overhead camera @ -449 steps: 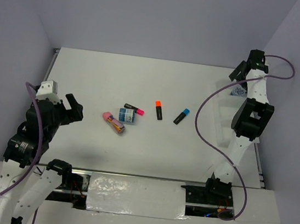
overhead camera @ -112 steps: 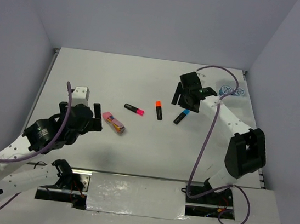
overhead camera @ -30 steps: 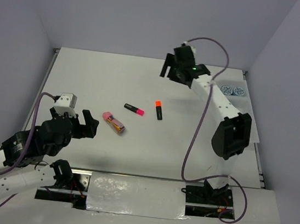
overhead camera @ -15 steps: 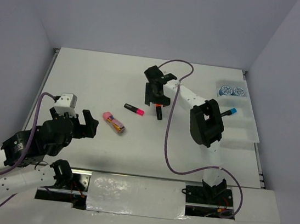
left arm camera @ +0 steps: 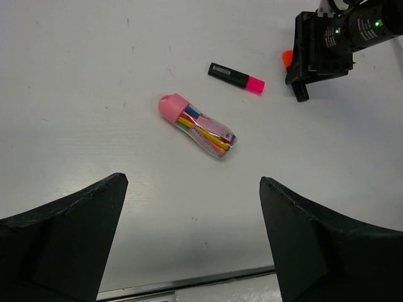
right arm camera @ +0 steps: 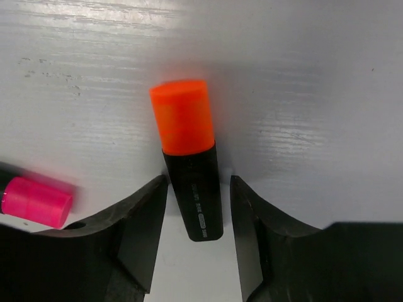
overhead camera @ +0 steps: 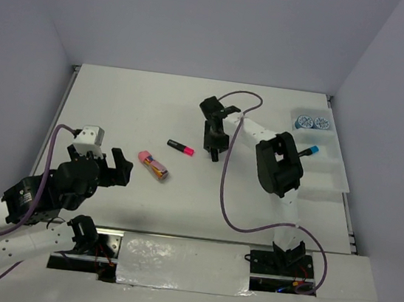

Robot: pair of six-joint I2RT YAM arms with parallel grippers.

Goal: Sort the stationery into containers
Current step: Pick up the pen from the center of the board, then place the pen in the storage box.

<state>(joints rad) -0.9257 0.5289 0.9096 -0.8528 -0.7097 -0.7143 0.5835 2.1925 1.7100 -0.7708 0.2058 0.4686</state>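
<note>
We judge the sorting about half done. At the far right, the two round blue-and-white items point(overhead camera: 310, 122) sit in one clear tray point(overhead camera: 294, 115), and the blue-capped highlighter point(overhead camera: 311, 150) seems to lie in the next tray point(overhead camera: 329, 175), just nearer. Three pieces remain on the bare table point(overhead camera: 119, 103): the orange-capped highlighter point(right arm camera: 189, 157) at the middle, the pink-capped highlighter point(overhead camera: 181, 147) just to its left, and the pink packet point(overhead camera: 153, 164) nearer and further left. The right gripper point(right arm camera: 196, 189) straddles the orange one's black barrel, one finger against it and a sliver of table beside the other, so we cannot tell if it grips. The left gripper point(left arm camera: 192, 182) hangs wide open and empty near the packet. The tray edges are faint, and the overhead view hides most of the orange highlighter.
</note>
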